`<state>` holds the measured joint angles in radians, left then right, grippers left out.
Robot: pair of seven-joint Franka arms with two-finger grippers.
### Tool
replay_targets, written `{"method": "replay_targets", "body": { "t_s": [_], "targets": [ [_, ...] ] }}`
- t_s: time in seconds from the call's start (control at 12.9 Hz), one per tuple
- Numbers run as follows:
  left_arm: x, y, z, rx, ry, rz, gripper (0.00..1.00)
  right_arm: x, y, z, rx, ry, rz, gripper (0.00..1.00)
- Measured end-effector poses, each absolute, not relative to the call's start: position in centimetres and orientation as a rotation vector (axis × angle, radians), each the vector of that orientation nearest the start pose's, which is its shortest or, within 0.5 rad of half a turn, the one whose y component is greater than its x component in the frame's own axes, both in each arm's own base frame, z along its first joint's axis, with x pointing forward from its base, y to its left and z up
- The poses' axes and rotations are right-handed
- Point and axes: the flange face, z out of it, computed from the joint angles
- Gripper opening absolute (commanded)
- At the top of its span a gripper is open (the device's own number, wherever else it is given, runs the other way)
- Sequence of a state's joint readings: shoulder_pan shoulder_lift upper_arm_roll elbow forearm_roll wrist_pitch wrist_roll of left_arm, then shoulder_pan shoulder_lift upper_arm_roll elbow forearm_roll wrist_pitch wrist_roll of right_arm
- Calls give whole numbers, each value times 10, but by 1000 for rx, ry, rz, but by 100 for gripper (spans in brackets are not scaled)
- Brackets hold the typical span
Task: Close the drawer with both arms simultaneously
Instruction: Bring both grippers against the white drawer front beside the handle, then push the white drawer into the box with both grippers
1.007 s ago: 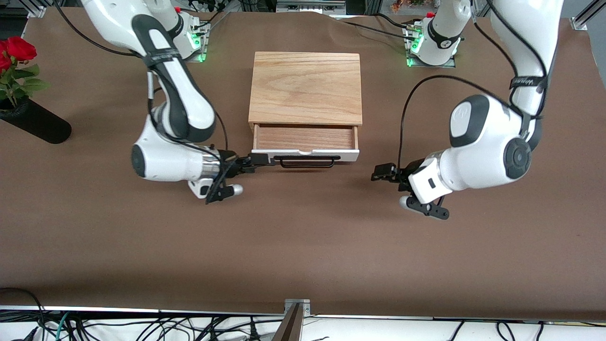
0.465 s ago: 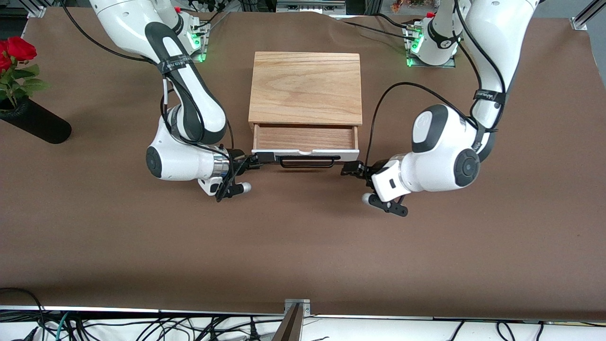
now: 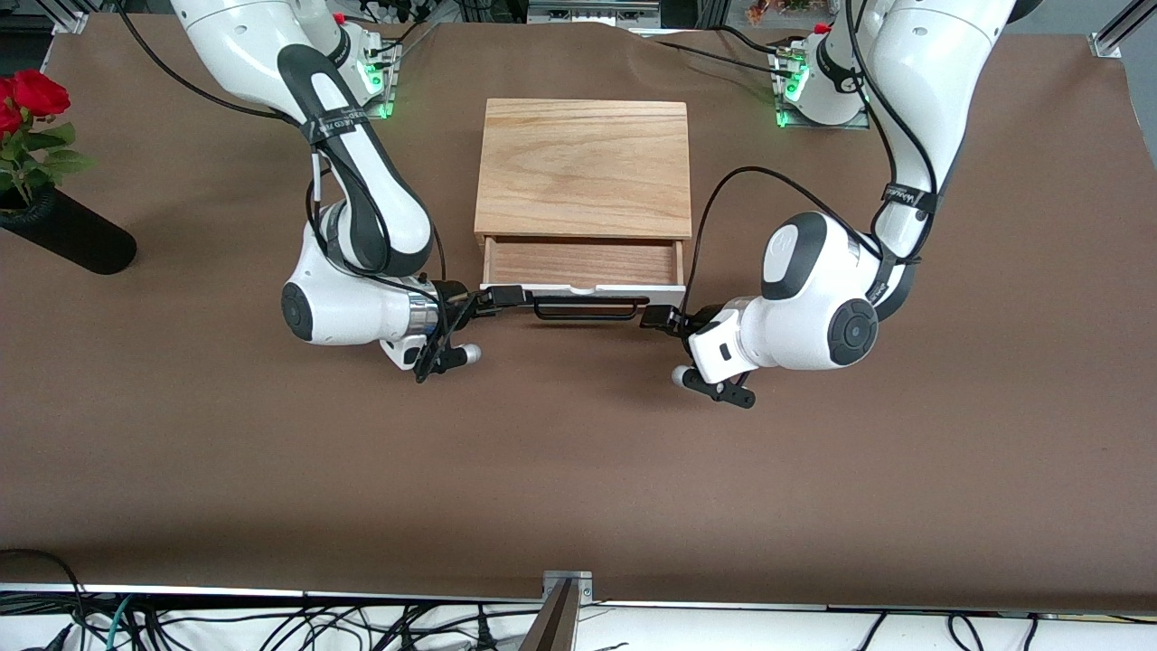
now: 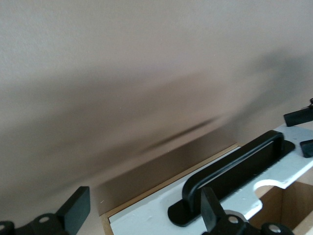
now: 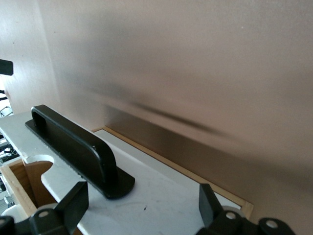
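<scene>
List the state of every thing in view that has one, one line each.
drawer: partly open, wood inside showing, white front panel out from the casing.
handle: not gripped.
right end effector: open, at the front panel's end toward the right arm.
left end effector: open, at the front panel's end toward the left arm.
oak casing: flat on the table.
rose vase: lying tilted.

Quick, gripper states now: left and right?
Left gripper: open, holding nothing, at the drawer front's end.
Right gripper: open, holding nothing, at the front's other end.
</scene>
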<state>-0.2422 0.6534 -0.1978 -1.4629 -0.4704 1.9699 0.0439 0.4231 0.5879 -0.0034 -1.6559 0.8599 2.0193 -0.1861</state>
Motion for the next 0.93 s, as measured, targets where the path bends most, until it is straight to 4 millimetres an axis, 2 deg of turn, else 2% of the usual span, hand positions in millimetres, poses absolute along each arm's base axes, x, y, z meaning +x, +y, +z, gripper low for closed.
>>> {"method": "replay_targets", "body": {
  "t_s": [0.54, 0.77, 0.93],
  "targets": [
    [612, -321, 279, 2608, -326, -416, 100, 587, 310, 263, -2409, -150, 429, 100],
    [606, -327, 279, 2614, -299, -458, 100, 583, 308, 265, -2392, -164, 482, 100],
    [596, -328, 278, 2606, -307, -557, 100, 579, 306, 265, -2374, -175, 535, 100]
  ]
}}
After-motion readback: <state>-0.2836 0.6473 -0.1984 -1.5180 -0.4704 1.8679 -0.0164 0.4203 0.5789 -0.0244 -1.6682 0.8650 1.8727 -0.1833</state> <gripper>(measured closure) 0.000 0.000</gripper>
